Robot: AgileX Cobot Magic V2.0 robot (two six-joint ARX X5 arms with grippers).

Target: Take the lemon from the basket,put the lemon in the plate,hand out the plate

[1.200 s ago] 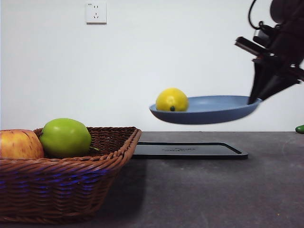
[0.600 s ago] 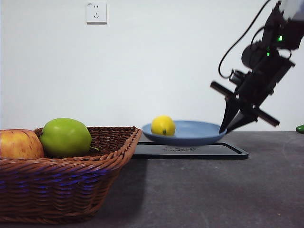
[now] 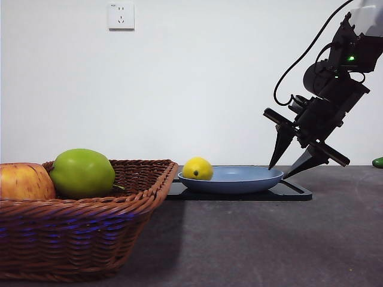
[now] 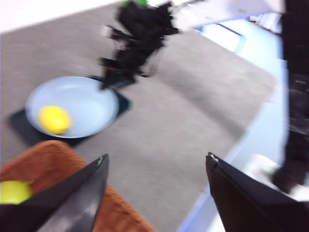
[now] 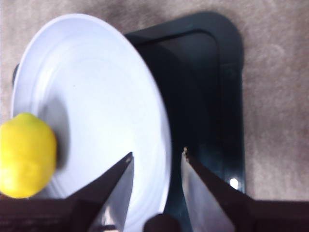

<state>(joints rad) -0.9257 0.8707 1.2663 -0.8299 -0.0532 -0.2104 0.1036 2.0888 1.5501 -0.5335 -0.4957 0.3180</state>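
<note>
The yellow lemon lies at the left side of the light blue plate. The plate rests on the flat black tray. My right gripper is open, its jaws standing on either side of the plate's right rim without clamping it. In the right wrist view the gripper straddles the plate's rim, with the lemon on the far side. My left gripper is open and empty, high above the wicker basket. The basket stands at the near left.
A green apple and a red-yellow apple lie in the basket. A small green thing shows at the table's far right edge. A wall socket is on the white wall behind.
The plate with the lemon came down from the air onto the black tray. My right gripper came down with it and its jaws opened off the rim.
</note>
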